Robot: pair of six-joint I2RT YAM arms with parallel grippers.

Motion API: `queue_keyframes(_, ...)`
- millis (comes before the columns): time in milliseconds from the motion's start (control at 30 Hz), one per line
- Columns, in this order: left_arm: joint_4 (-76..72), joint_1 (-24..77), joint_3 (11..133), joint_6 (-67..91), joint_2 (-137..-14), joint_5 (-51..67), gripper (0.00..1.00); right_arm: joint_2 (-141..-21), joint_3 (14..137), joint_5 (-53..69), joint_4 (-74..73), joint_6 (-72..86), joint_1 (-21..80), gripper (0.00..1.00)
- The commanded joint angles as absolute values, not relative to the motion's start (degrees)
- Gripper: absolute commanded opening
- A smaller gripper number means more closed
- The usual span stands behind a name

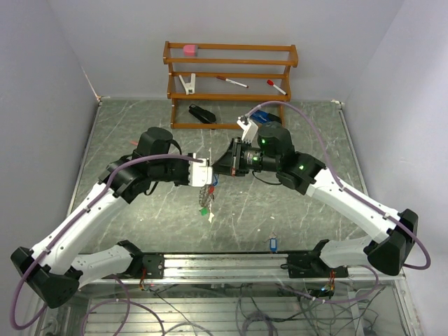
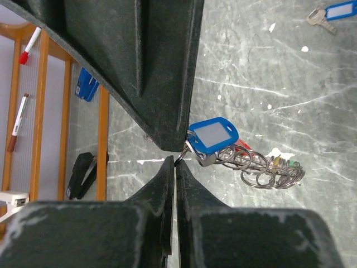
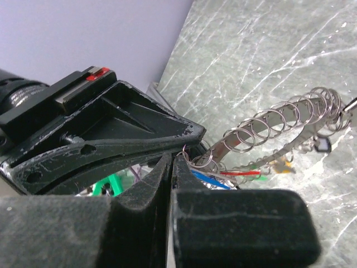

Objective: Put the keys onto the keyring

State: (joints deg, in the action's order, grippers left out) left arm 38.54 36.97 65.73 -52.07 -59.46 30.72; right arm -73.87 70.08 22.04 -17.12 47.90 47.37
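Your keyring (image 2: pixel 272 170) hangs off the table (image 1: pixel 308 126) at mid-scene, between the two arms, with a blue-tagged key (image 2: pixel 213 134) at its near end. Your left gripper (image 2: pixel 175 163) is pinched tight on the thin wire there. Your right gripper (image 3: pixel 172 161) is also fully closed, tips against the same spot; you cannot tell whether it grips anything. Another key (image 1: pixel 273 244) lies loose near the arm bases.

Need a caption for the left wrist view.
Left gripper and right gripper, both shut, pinch the keyring beside its blue-tagged key; a spare key lies on the table.
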Motion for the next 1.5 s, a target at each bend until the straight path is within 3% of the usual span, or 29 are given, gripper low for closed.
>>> queue_keyframes(0,38.3,37.0,69.4,-54.0,-60.9,24.9,0.07,-74.2,70.1,17.9,-14.3,54.4,48.6,0.0)
queue_keyframes(633,42.1,38.9,74.9,-55.5,-65.2,18.4,0.07,-71.1,62.3,4.8,-4.6,65.4,49.5,0.0)
queue_keyframes(1467,39.6,42.1,77.1,-56.2,-66.7,13.2,0.07,-74.4,60.4,3.5,5.4,71.9,49.4,0.0)
